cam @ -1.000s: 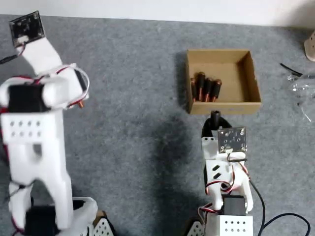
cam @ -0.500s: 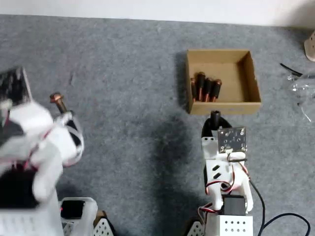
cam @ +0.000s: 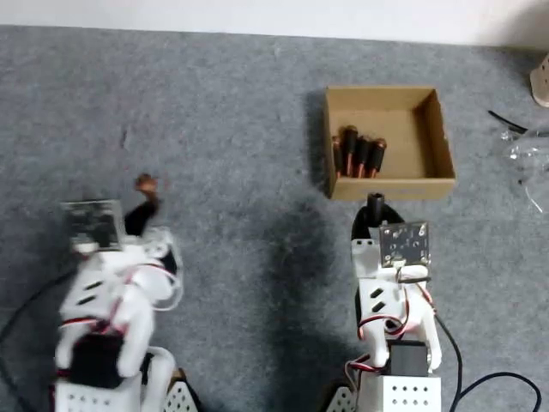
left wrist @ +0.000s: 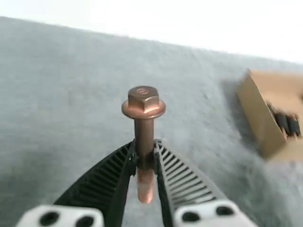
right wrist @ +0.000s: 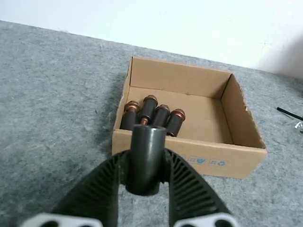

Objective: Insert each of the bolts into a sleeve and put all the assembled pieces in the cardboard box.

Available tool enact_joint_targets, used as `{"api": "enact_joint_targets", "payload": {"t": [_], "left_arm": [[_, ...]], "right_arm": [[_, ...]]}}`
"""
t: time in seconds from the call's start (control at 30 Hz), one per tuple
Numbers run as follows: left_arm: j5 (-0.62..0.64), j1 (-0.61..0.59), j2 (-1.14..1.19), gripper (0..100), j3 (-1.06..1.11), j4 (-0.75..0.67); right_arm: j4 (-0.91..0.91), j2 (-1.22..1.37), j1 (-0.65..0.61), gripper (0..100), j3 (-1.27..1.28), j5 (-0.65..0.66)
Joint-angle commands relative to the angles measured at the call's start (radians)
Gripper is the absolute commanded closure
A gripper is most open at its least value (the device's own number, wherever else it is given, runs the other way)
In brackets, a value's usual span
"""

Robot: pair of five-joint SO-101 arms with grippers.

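Note:
My left gripper point(left wrist: 143, 163) is shut on a copper bolt point(left wrist: 143, 124) by its shank, the hex head pointing away from the jaws. In the high view that bolt point(cam: 146, 184) sticks out of the left gripper point(cam: 140, 215) over the carpet at the left. My right gripper point(right wrist: 144, 172) is shut on a dark sleeve point(right wrist: 146, 156), held upright just in front of the cardboard box point(right wrist: 188, 150). In the high view the sleeve point(cam: 375, 206) is right below the box point(cam: 434, 146). Several assembled pieces point(cam: 358, 153) lie side by side in the box's left half.
Grey carpet covers the table, with open floor between the two arms. Thin dark wires and clear plastic bits point(cam: 521, 142) lie at the right edge, beside the box. A pale wall runs along the far edge.
The left arm has swung down and toward the middle, carrying the bolt from high at the left to lower over the carpet. The right arm and the sleeve have stayed put.

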Motion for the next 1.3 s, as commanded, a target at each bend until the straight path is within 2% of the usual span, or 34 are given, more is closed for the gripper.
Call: {"api": "enact_joint_targets", "payload": {"t": [0.0, 0.1, 0.27, 0.5, 0.67, 0.87, 0.97, 1.1, 1.27], "left_arm": [[0.014, 0.051, -0.093, 99, 0.13, -0.135], [0.015, 0.051, -0.151, 99, 0.251, -0.235], [0.012, 0.051, -0.134, 99, 0.407, -0.419], [0.017, -0.039, -0.139, 99, 0.404, -0.427], [0.018, -0.058, -0.137, 99, 0.404, -0.427], [0.018, -0.058, -0.137, 99, 0.404, -0.425], [0.018, -0.056, -0.137, 99, 0.404, -0.427], [0.018, -0.056, -0.14, 99, 0.4, -0.431], [0.025, -0.056, -0.14, 99, 0.34, -0.617]], "right_arm": [[-0.036, -0.021, 0.01, 99.4, 0.105, 0.002], [-0.036, -0.021, 0.008, 99.4, 0.105, 0.002], [-0.028, -0.021, -0.079, 99.4, 0.105, 0.002], [-0.03, -0.022, -0.291, 99.4, 0.105, 0.008], [-0.035, -0.022, -0.504, 99.4, 0.105, 0.117], [-0.246, -0.022, -0.708, 99.4, 0.105, 0.129], [-0.298, -0.021, -0.745, 99.4, 0.105, 0.126], [-0.234, -0.021, -0.75, 99.4, 0.105, 0.126], [-0.137, -0.021, -0.75, 99.4, 0.105, 0.126]]}}
